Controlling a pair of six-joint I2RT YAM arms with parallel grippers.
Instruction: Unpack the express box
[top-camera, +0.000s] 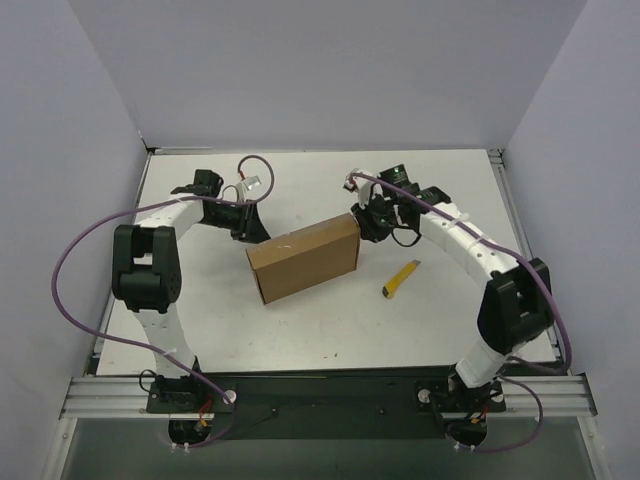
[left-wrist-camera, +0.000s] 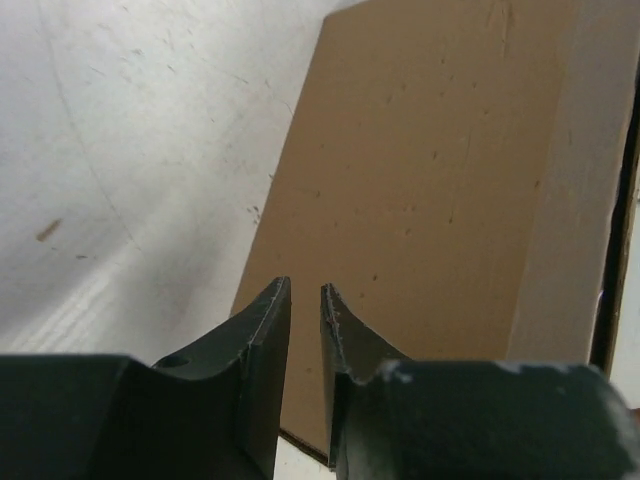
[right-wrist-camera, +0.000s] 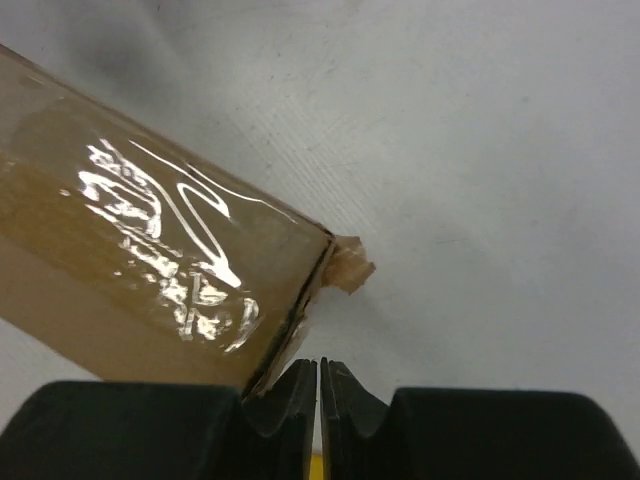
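Note:
The express box is a flat brown cardboard box standing closed on its long narrow side in the middle of the table. My left gripper is at its far left corner. In the left wrist view this gripper hangs by the broad side of the box, its jaws a narrow gap apart with nothing between them. My right gripper is at the far right corner. Seen from the right wrist, the gripper is shut beside the taped box side, just below a torn tab of tape, and nothing shows between its fingers.
A small yellow-handled tool lies on the white table to the right of the box. Grey walls stand on three sides. The arm bases are bolted to the rail at the near edge.

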